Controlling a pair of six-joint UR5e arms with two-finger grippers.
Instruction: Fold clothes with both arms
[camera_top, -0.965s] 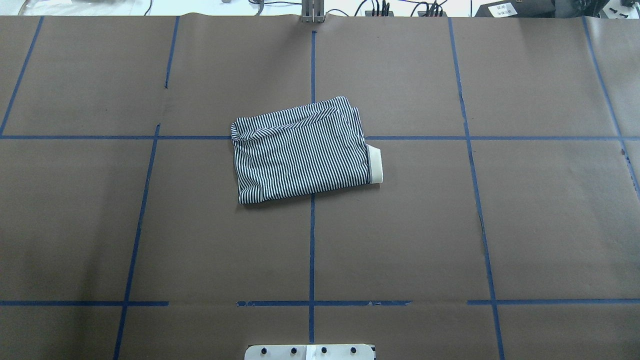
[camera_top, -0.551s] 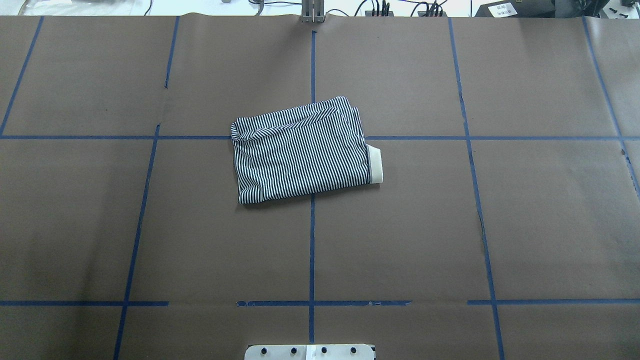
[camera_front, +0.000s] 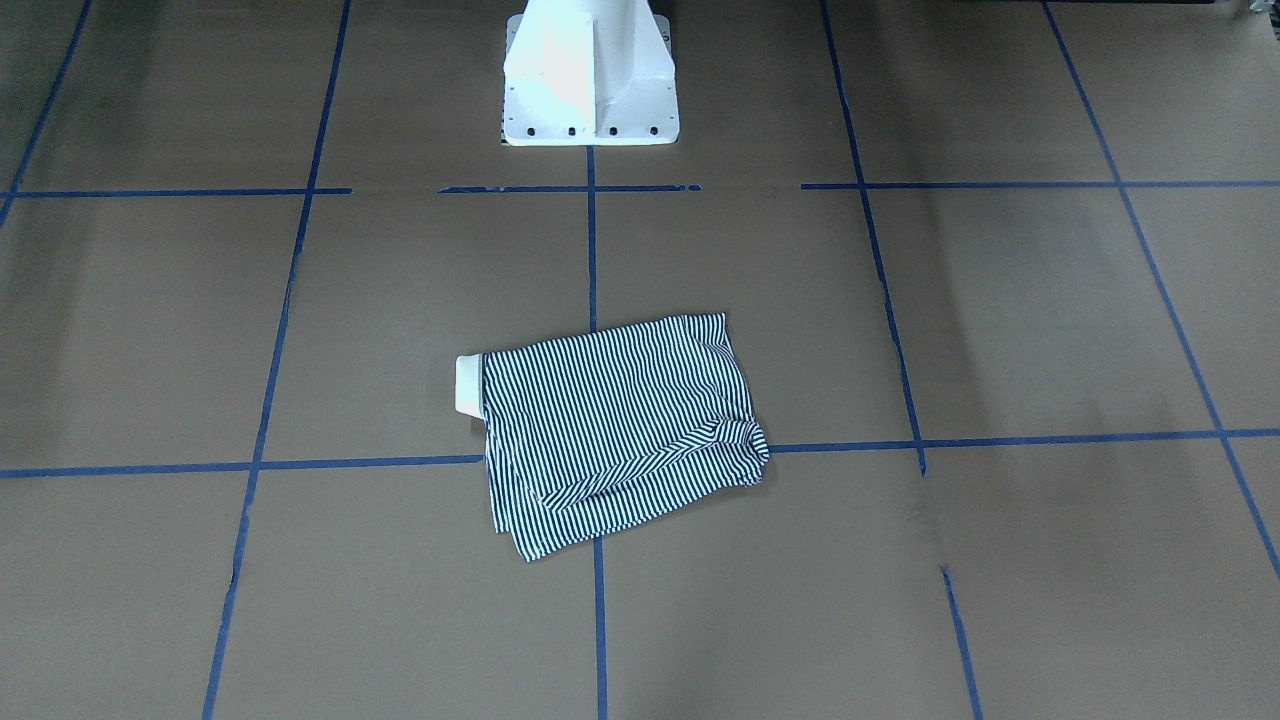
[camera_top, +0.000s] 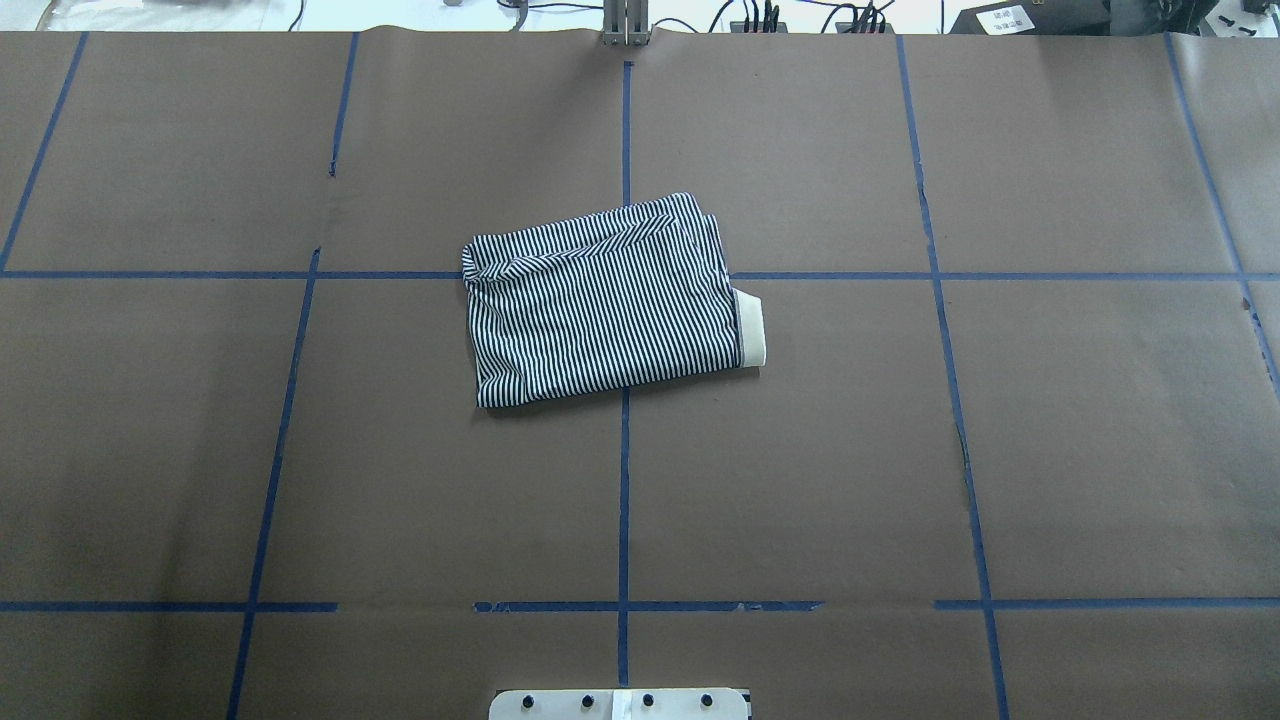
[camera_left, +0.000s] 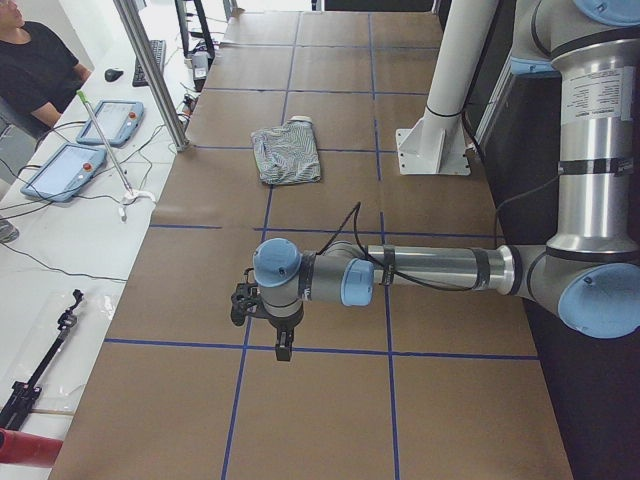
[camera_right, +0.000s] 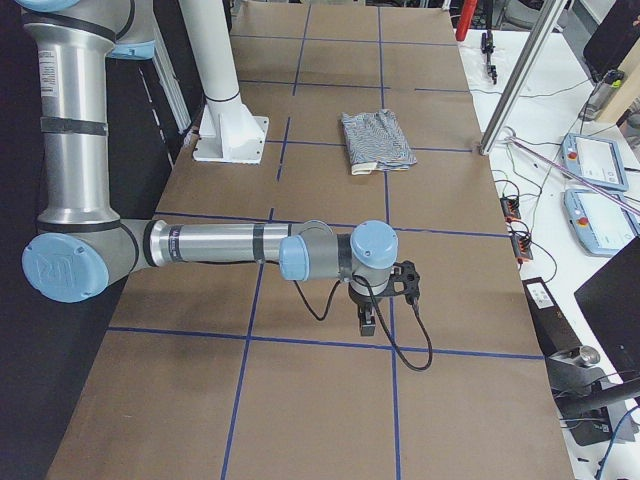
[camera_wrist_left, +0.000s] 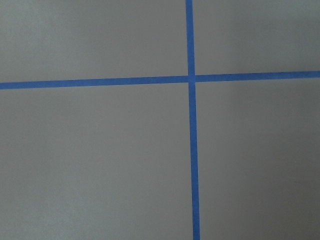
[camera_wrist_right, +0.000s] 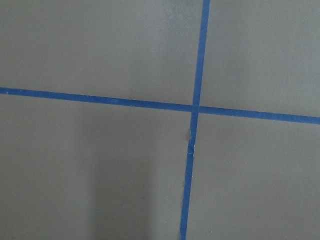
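The polo shirt (camera_top: 605, 305) lies folded into a compact, roughly rectangular packet, turned slightly askew, its thin navy-and-white stripes running roughly across the width of the top layer. A strip of plain cream collar (camera_top: 752, 330) pokes out from under the edge on the robot's right, and along the far edge a tucked layer makes a slanting ridge that ends in a rumpled corner. It rests flat on the brown-covered desk (camera_top: 300, 450), straight out in front of the white pedestal base (camera_front: 590, 80) and well apart from it, lying over a crossing of the blue tape lines (camera_top: 624, 480). Nothing touches it. The left fingers (camera_left: 284, 347) hang well above the desk well off to the base's left, and the right fingers (camera_right: 367, 323) do the same well off to its right, both far from the shirt. Whether either pair is wide or narrow I cannot tell, as only the side views show them.
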